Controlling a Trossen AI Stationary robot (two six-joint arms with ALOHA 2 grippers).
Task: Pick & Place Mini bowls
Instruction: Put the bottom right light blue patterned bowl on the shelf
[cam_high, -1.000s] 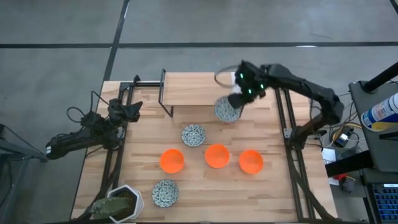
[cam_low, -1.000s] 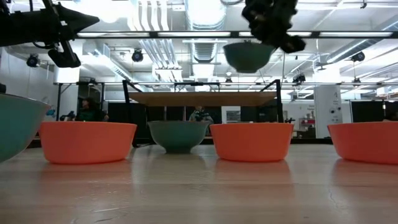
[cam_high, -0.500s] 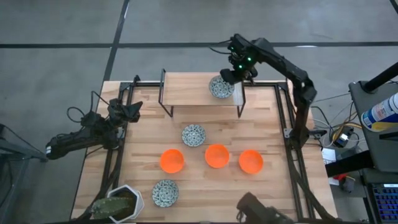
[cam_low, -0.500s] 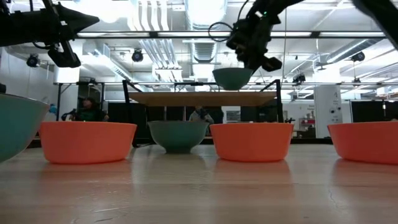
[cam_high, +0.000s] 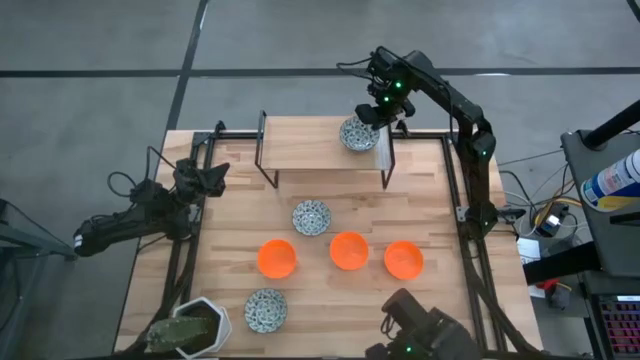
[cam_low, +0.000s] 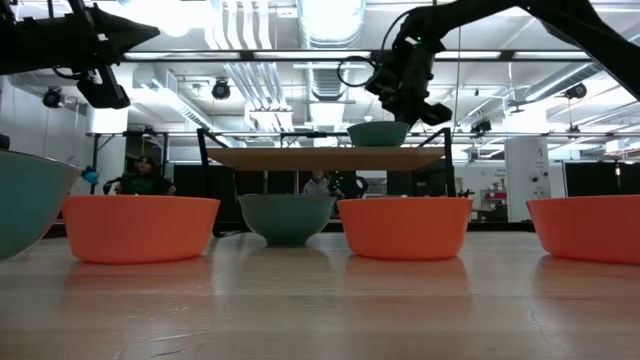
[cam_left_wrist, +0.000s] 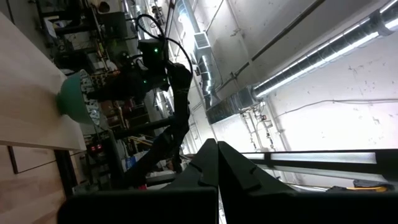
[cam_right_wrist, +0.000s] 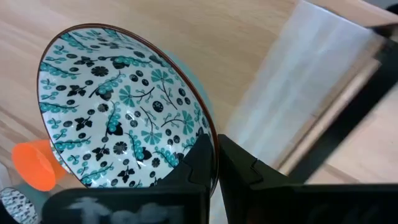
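The right claw (cam_high: 374, 118) reaches over the far right end of a raised wooden shelf (cam_high: 305, 143) that stands at the back of the worktop (cam_high: 430, 215), and its fingers are clamped together on the rim of a patterned mini bowl (cam_high: 356, 133). From table height that bowl (cam_low: 378, 134) sits level at the shelf's top surface, under the claw (cam_low: 412, 112); whether it rests its weight there cannot be told. The right wrist camera shows the bowl's inside (cam_right_wrist: 118, 112), white with teal and black flowers, with the two dark fingers (cam_right_wrist: 202, 163) closed on its near rim and the pale shelf wood beyond. On the worktop below, a second patterned bowl (cam_high: 311, 217) stands near the middle, just in front of the shelf. Three orange bowls form a row nearer the front: one on the left (cam_high: 277, 258), one in the middle (cam_high: 349, 250) and one on the right (cam_high: 403, 259), all apart from each other. A third patterned bowl (cam_high: 266, 309) stands near the front left, beside a white plant pot (cam_high: 190, 327) at the corner. The left claw (cam_high: 214, 176) hangs at the left edge of the worktop, its fingers pressed together on nothing.
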